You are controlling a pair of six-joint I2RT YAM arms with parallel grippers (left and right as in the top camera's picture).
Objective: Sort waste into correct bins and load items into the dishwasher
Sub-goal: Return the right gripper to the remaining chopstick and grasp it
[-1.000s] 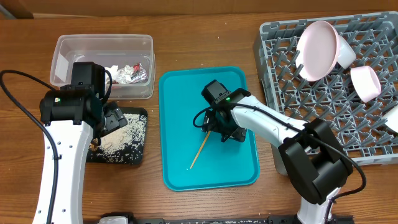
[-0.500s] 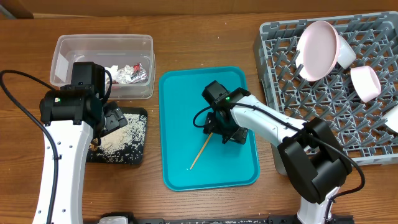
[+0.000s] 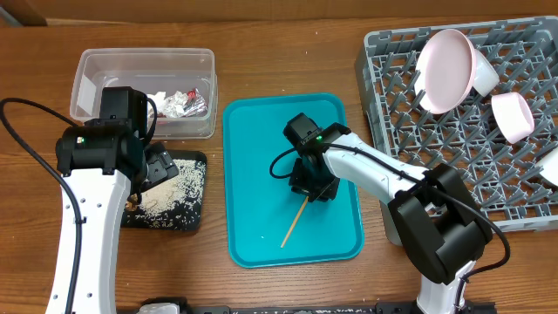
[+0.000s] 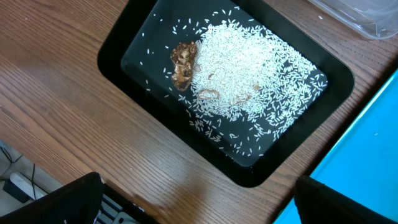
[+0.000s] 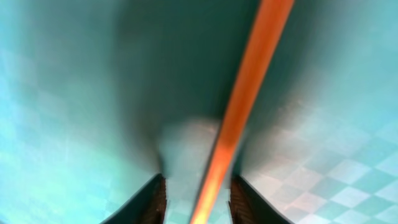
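Observation:
A wooden chopstick (image 3: 293, 225) (image 5: 239, 118) lies on the teal tray (image 3: 253, 174), one end between the fingers of my right gripper (image 3: 312, 185) (image 5: 200, 202). Those jaws stand narrowed around it, with a gap still showing on the left side. My left gripper (image 3: 158, 166) (image 4: 202, 210) hangs wide open and empty over the wood at the black tray's (image 4: 111, 62) edge. That black tray holds rice grains (image 4: 249, 81) and a brown scrap (image 4: 183, 63). The clear tub (image 3: 94, 80) holds a napkin (image 3: 157, 96) and foil wrappers (image 3: 187, 103).
The grey dish rack (image 3: 418, 144) fills the right side, with a round pale plate (image 3: 445, 70) propped in it and a small pink bowl (image 3: 513, 116) beside that. A pale bowl's edge (image 3: 551, 166) shows at the frame's right border.
My right gripper's jaws have narrowed around the chopstick. The chopstick has shifted right and swung steeper, its free end now nearer the tray's front edge. The left arm has not moved.

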